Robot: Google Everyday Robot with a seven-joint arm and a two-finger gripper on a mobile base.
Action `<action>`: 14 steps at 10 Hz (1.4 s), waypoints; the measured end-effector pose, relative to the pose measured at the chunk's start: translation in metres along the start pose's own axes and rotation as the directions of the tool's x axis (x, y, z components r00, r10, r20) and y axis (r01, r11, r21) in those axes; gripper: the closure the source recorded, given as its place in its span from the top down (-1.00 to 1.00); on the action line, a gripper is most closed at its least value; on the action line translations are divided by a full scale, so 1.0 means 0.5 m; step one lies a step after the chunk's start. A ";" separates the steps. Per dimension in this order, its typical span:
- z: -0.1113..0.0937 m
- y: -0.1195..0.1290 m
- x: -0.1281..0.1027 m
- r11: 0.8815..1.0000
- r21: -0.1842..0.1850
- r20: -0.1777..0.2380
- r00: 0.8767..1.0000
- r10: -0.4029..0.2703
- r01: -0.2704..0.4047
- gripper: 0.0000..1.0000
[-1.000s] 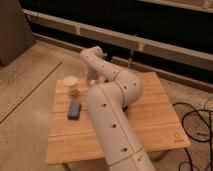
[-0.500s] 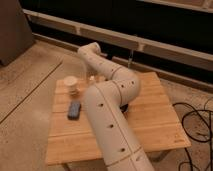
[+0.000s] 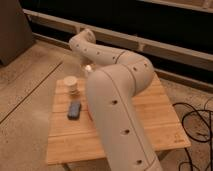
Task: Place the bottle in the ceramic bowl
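My white arm (image 3: 117, 100) reaches across the middle of the wooden table (image 3: 160, 125) and bends back to the left. The gripper (image 3: 86, 64) hangs from the wrist above the table's far left part, behind the arm's edge. A small pale spot (image 3: 89, 68) shows right at the gripper; I cannot tell whether it is the bottle. The black ceramic bowl is hidden, probably behind the arm.
A cream cup (image 3: 71, 84) stands at the table's left side, with a small dark oblong object (image 3: 74, 110) lying in front of it. Black cables (image 3: 196, 120) lie on the floor to the right. A dark wall with a rail runs behind the table.
The wrist end of the arm has risen and shifted a little to the left and back. The cup and the dark object have not moved.
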 end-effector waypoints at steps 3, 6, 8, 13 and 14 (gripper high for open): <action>-0.057 -0.024 0.129 0.996 -0.024 0.055 0.995 0.082 -0.081 -1.00; -0.071 -0.157 0.257 0.969 0.049 0.064 0.969 0.237 -0.241 -1.00; -0.057 -0.214 0.297 0.948 0.095 0.050 0.953 0.300 -0.303 -1.00; 0.089 -0.171 0.345 0.942 0.155 -0.121 0.940 0.318 -0.299 -1.00; 0.104 -0.166 0.341 0.941 0.171 -0.141 0.938 0.317 -0.293 -1.00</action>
